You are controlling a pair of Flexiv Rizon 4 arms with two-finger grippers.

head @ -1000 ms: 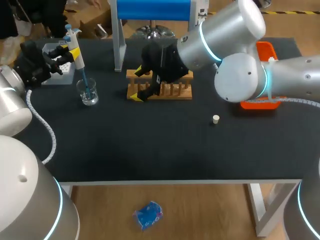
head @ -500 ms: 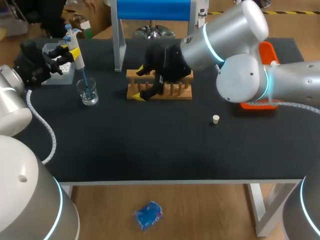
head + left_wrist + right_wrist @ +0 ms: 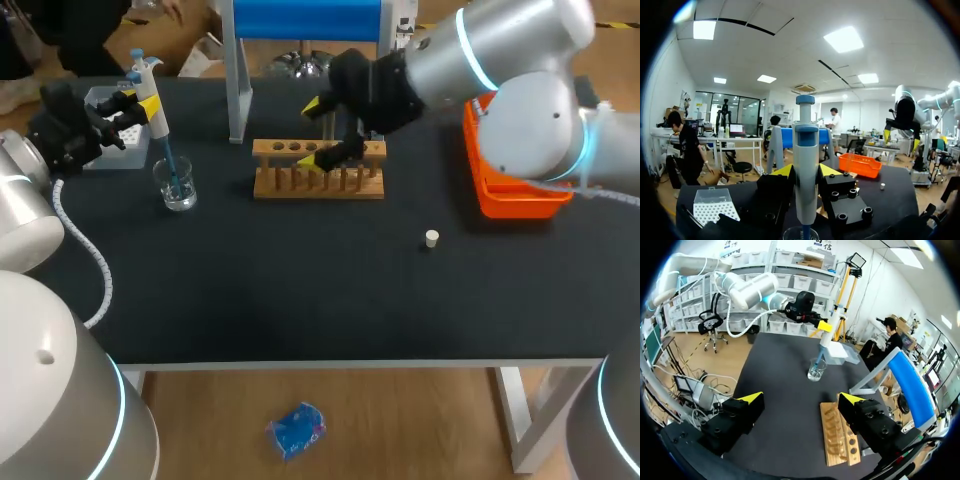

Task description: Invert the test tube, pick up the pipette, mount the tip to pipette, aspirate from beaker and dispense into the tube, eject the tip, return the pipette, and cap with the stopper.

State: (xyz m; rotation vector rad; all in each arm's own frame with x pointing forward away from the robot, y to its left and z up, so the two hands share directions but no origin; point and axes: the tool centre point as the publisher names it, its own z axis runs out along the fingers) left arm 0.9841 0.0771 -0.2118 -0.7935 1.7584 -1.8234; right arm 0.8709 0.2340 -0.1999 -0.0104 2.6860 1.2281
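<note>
The left end effector (image 3: pixel 135 103) grips mid-body, a sound hold, the light, stiff pipette (image 3: pixel 152 105) standing tip-down in the probably fragile glass beaker (image 3: pixel 176 185) at the worktop's (image 3: pixel 300 280) far left; the right end effector (image 3: pixel 320 132) hangs released over the rack (image 3: pixel 318 170).

Head camera looks down; all 3 views share beaker (image 3: pixel 177 187).

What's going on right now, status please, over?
Left end effector shut on pipette, its tip in the beaker. Right end effector open, above wooden rack. Stopper loose on table, nothing blocking.
</note>
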